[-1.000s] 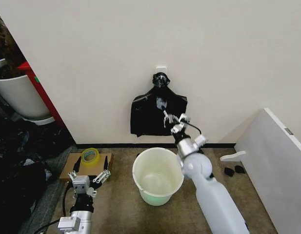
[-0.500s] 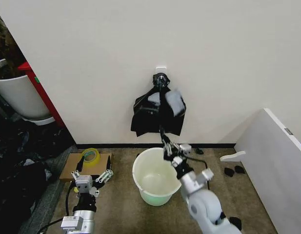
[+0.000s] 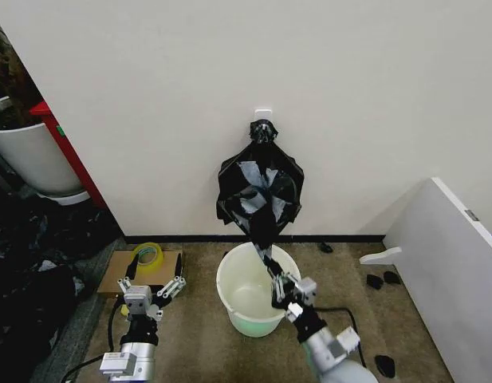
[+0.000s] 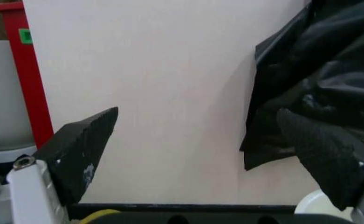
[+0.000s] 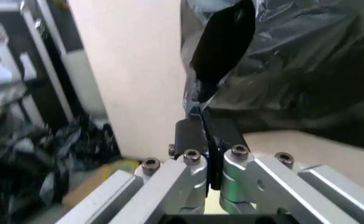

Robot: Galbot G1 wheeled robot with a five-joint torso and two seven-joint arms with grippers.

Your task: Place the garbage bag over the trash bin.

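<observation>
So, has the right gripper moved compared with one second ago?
Yes. The right gripper, shut on the garbage bag, has come down from the wall, level with the hanging bags, to over the trash bin.

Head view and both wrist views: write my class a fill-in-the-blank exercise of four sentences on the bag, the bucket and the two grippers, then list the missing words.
1. The right gripper is shut on the crinkled, glossy ____ plastic garbage bag.
2. The bag's top hangs from a hook on the ____.
3. The right gripper is above the round cream-white plastic ____.
4. The left gripper is ____ and holds nothing, near the yellow tape roll.

Missing words: black; wall; bucket; open
</observation>
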